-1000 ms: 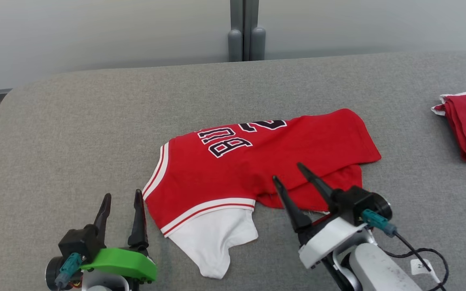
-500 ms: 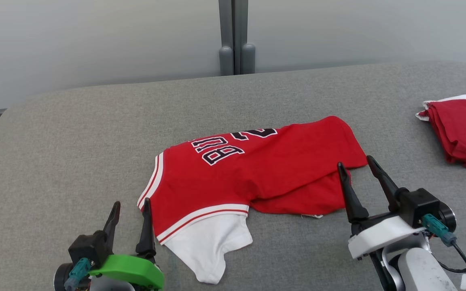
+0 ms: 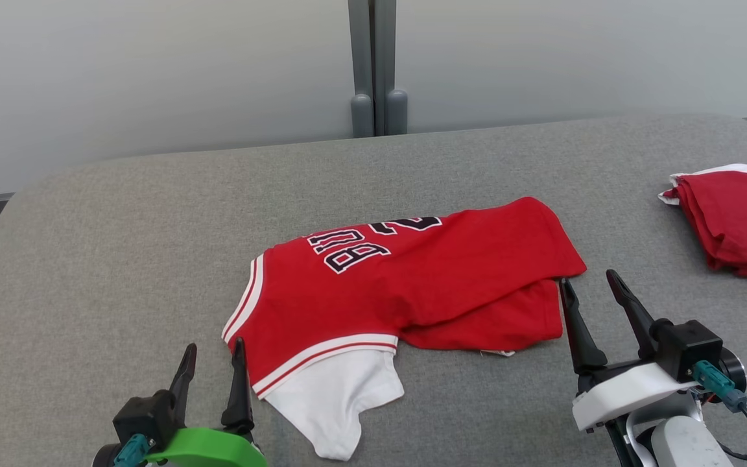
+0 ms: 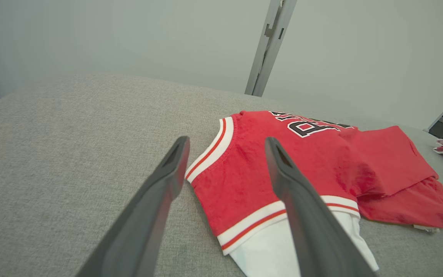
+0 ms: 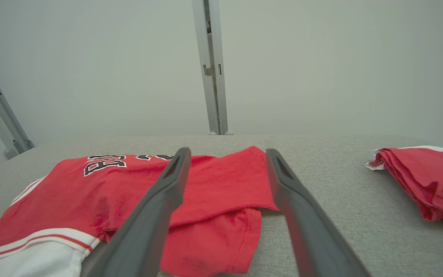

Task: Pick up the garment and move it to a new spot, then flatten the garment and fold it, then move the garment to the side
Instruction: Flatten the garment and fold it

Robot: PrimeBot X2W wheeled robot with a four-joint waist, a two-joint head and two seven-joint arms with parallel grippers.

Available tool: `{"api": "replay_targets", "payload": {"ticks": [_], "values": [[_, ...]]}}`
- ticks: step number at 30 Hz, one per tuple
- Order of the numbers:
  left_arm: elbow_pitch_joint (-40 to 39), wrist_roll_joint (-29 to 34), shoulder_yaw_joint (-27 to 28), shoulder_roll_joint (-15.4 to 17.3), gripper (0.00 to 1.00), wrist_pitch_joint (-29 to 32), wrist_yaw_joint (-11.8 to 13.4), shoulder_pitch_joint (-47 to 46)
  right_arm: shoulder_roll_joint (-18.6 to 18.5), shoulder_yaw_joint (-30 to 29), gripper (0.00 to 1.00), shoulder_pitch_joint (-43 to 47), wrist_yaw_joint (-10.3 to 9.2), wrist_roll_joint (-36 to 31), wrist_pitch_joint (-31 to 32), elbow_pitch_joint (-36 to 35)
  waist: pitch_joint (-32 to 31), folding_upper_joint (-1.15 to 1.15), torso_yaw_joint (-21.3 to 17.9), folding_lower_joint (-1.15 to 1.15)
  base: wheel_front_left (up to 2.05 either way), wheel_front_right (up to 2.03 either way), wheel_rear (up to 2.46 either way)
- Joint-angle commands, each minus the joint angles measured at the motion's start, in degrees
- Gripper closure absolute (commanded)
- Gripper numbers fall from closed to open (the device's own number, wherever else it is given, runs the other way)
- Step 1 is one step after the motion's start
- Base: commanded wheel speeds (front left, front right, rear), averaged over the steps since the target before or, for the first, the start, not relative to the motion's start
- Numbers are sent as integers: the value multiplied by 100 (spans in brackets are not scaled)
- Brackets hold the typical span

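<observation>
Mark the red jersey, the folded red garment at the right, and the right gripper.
red jersey (image 3: 451, 272), head view, plain red middle.
folded red garment (image 3: 740, 220), head view, top layer.
right gripper (image 3: 586, 277), head view, midway between its fingertips.

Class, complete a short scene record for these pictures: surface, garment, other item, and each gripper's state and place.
Surface: grey fabric-covered table
Garment: red jersey, white trim, black lettering, lying loosely doubled over, a white layer showing at its near edge
Other item: folded red cloth pile, far right, apart from the jersey
Left gripper: jaws open, empty, by the jersey's near-left corner
Right gripper: jaws open, empty, beside the jersey's right edge
</observation>
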Motion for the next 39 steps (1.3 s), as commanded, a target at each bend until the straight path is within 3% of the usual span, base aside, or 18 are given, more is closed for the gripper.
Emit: {"api": "replay_targets", "payload": {"ticks": [1, 9, 20, 30, 31, 32, 33, 34, 39], "values": [[-2, -7, -1, 16, 0, -1, 27, 88, -20, -15, 0, 62, -7, 29, -26, 18, -3, 0, -2, 0, 0, 0, 0], [281, 38, -10, 17, 0, -1, -36, 1, -20, 1, 0, -11, -7, 2, -27, 14, 20, 0, -46, 0, 0, 0, 0], [1645, -133, -84, 242, 0, 493, -208, -811, -21, 124, 0, -135, -7, -96, -26, -14, 271, 0, -222, 0, 0, 0, 0], [2610, -308, -266, 212, 0, 575, -362, -1509, -20, 144, 0, -324, -7, -145, -26, -29, 630, 0, -407, 0, 0, 0, 0], [2675, -325, -281, 212, 7, 571, -374, -1557, -20, 140, 0, -340, -7, -145, -26, -31, 655, 0, -417, 0, 0, 0, 0], [2746, -336, -307, 210, 57, 561, -385, -1606, -20, 140, 0, -351, -7, -147, -26, -35, 681, 0, -429, 0, 0, 0, 0], [2793, -341, -329, 207, 74, 543, -394, -1641, -20, 144, 0, -359, -7, -147, -27, -39, 704, 0, -440, 0, 0, 0, 0], [2851, -339, -359, 205, 100, 512, -406, -1696, -20, 141, 0, -367, -7, -146, -26, -42, 729, 0, -449, 0, 0, 0, 0], [2937, -250, -453, 327, 100, 289, -413, -2032, -20, 119, 0, -440, -7, -152, -27, -73, 847, 0, -479, 0, 0, 0, 0]]}}
